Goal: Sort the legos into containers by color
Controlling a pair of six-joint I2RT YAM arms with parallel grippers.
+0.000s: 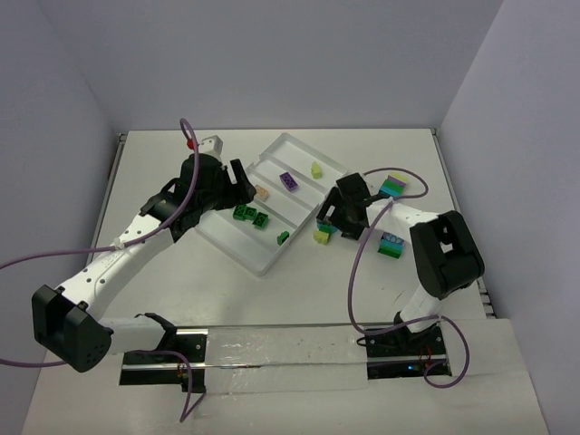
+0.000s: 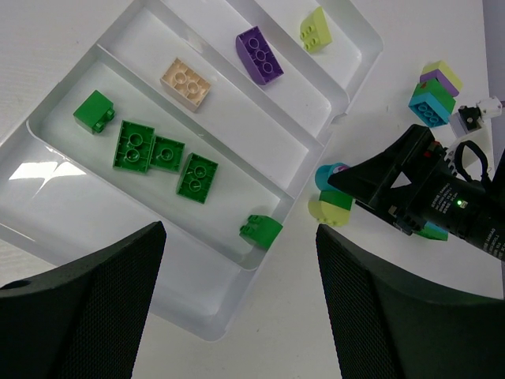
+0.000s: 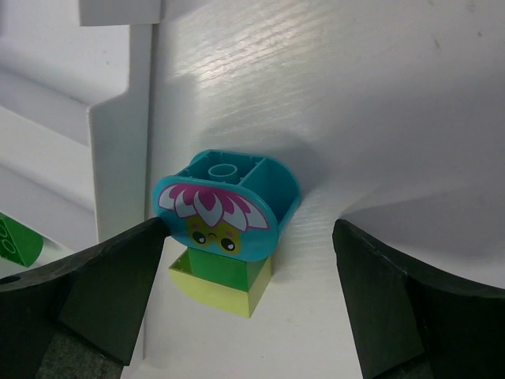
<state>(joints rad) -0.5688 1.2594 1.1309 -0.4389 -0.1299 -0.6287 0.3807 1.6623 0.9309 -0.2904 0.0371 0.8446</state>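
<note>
The white tray (image 1: 264,269) holds several green legos (image 1: 249,216) in its nearest compartment. The other containers hold one peach brick (image 1: 262,192), one purple brick (image 1: 289,180) and one yellow-green brick (image 1: 315,169). My left gripper (image 2: 239,237) hangs open above the tray's left side, holding nothing. A clump (image 3: 225,229) of a teal flower brick on green and yellow-green lies on the table beside the tray wall. My right gripper (image 3: 251,229) is open around it, its left finger close against the teal brick.
Two more multi-colour clumps lie on the table right of the tray, one at the back (image 1: 393,186) and one nearer (image 1: 391,245). Purple cables loop off both arms.
</note>
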